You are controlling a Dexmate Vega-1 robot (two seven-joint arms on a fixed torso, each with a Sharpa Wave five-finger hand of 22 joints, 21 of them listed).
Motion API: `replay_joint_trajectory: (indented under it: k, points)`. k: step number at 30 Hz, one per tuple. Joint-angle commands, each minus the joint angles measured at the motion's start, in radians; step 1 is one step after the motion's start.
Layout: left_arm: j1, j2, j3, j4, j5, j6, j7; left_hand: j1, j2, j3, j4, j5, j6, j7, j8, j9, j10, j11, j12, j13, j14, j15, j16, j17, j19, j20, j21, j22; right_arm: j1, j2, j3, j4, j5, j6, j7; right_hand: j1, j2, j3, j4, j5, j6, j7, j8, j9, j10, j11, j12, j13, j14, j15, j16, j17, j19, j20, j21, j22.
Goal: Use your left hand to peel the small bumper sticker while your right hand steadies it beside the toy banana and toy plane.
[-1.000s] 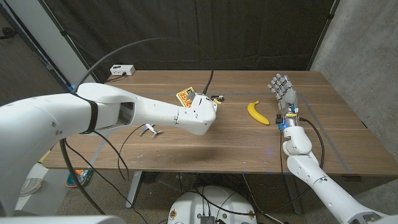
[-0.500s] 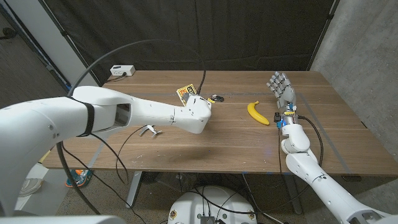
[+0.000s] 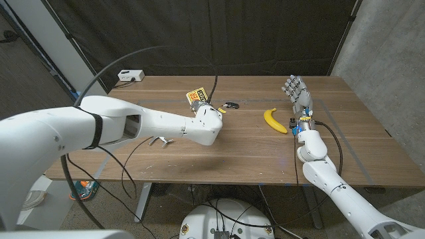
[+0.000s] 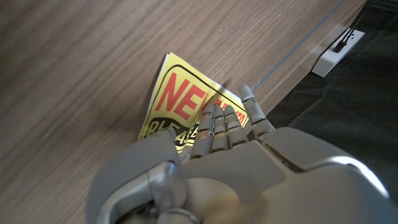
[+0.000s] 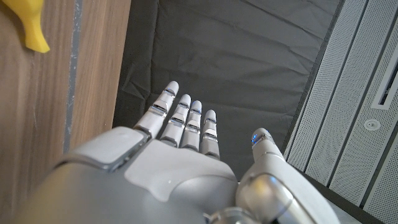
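The small bumper sticker (image 3: 195,97), yellow with red letters, lies on the wooden table (image 3: 252,149) toward the far middle. My left hand (image 3: 209,114) reaches up to it, and in the left wrist view the outstretched fingers (image 4: 227,121) lie on the sticker's (image 4: 177,99) near edge, with nothing gripped. The toy banana (image 3: 274,120) lies to the right of the sticker. The silver toy plane (image 3: 159,139) sits on the near left, under my left forearm. My right hand (image 3: 297,89) stands upright beyond the banana with fingers (image 5: 183,118) spread, holding nothing.
A small dark object (image 3: 230,105) lies between the sticker and the banana. A white power strip (image 3: 130,75) sits at the table's far left edge. Black cables arch over my left arm. A dark curtain hangs behind the table.
My left arm has drawn back to the left, and the sticker has slid a little toward the far left. My right hand has shifted slightly away, still raised.
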Motion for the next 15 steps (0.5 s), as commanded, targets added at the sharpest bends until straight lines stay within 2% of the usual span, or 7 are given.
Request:
replay_joint_trajectory:
  k: [1, 2, 4, 7, 10, 15]
  points:
    - [0.165, 0.034, -0.131, 0.06, 0.081, -0.049, 0.215, 0.253, -0.13, 0.102, -0.286, -0.038, 0.571, -0.104, 0.147, 0.158, 0.229, -0.197, 0.019, -0.007, 0.086, -0.062, 0.007, -0.001, 0.036, -0.016, 0.027, 0.003, 0.007, -0.004, -0.009, -0.024, -0.025, -0.031, -0.03, -0.007, 0.001, 0.008, -0.002, 0.007, 0.006, 0.0, 0.001, 0.002, 0.008, 0.004, -0.002, 0.002, 0.012, 0.001, -0.001, 0.0, 0.008, 0.001, -0.001, 0.003]
    - [0.175, 0.04, -0.141, 0.056, 0.091, -0.052, 0.228, 0.311, -0.114, 0.126, -0.287, -0.03, 0.639, -0.117, 0.165, 0.166, 0.274, -0.218, 0.028, -0.009, 0.115, -0.084, 0.01, -0.001, 0.056, -0.026, 0.044, 0.003, 0.01, -0.002, -0.01, -0.02, -0.022, -0.03, -0.027, -0.007, 0.001, 0.008, -0.002, 0.007, 0.006, 0.0, 0.001, 0.002, 0.007, 0.003, -0.002, 0.002, 0.012, 0.001, -0.001, 0.0, 0.008, 0.001, -0.001, 0.003]
    - [0.201, 0.055, -0.173, 0.043, 0.109, -0.06, 0.264, 0.356, -0.116, 0.137, -0.288, -0.022, 0.674, -0.13, 0.178, 0.182, 0.304, -0.235, 0.03, -0.012, 0.138, -0.097, 0.011, -0.002, 0.066, -0.036, 0.057, 0.004, 0.014, -0.003, -0.012, -0.019, -0.025, -0.036, -0.028, -0.008, 0.001, 0.009, -0.002, 0.007, 0.006, 0.0, 0.001, 0.002, 0.007, 0.001, -0.002, 0.002, 0.012, 0.0, -0.002, 0.0, 0.007, 0.001, -0.001, 0.003]
    - [0.267, 0.081, -0.25, 0.019, 0.149, -0.074, 0.376, 0.369, -0.116, 0.136, -0.281, -0.018, 0.677, -0.125, 0.182, 0.194, 0.329, -0.24, 0.036, -0.01, 0.157, -0.102, 0.016, -0.001, 0.076, -0.039, 0.069, 0.005, 0.02, 0.001, -0.015, -0.01, -0.023, -0.034, -0.024, -0.008, 0.001, 0.009, -0.002, 0.007, 0.006, 0.0, 0.001, 0.002, 0.008, 0.003, -0.002, 0.002, 0.012, 0.0, -0.002, 0.0, 0.007, 0.001, -0.001, 0.003]
    - [0.342, 0.104, -0.341, -0.008, 0.192, -0.099, 0.506, 0.372, -0.114, 0.136, -0.276, -0.015, 0.676, -0.133, 0.185, 0.205, 0.341, -0.239, 0.038, -0.007, 0.175, -0.101, 0.02, -0.001, 0.089, -0.035, 0.079, 0.006, 0.026, 0.005, -0.017, 0.005, -0.011, -0.023, -0.009, -0.008, 0.002, 0.01, -0.002, 0.007, 0.007, 0.0, 0.001, 0.002, 0.008, 0.002, -0.002, 0.002, 0.012, 0.0, -0.003, 0.0, 0.007, 0.001, -0.001, 0.003]
    - [0.458, 0.113, -0.491, -0.026, 0.257, -0.16, 0.715, 0.36, -0.107, 0.138, -0.262, -0.011, 0.662, -0.158, 0.189, 0.221, 0.355, -0.242, 0.039, -0.002, 0.185, -0.101, 0.02, 0.003, 0.099, -0.033, 0.092, 0.006, 0.032, 0.007, -0.018, 0.017, 0.002, -0.014, 0.008, -0.008, 0.002, 0.011, -0.003, 0.007, 0.007, 0.0, 0.001, 0.002, 0.008, 0.005, -0.002, 0.002, 0.011, -0.001, -0.003, 0.0, 0.007, 0.001, -0.001, 0.003]
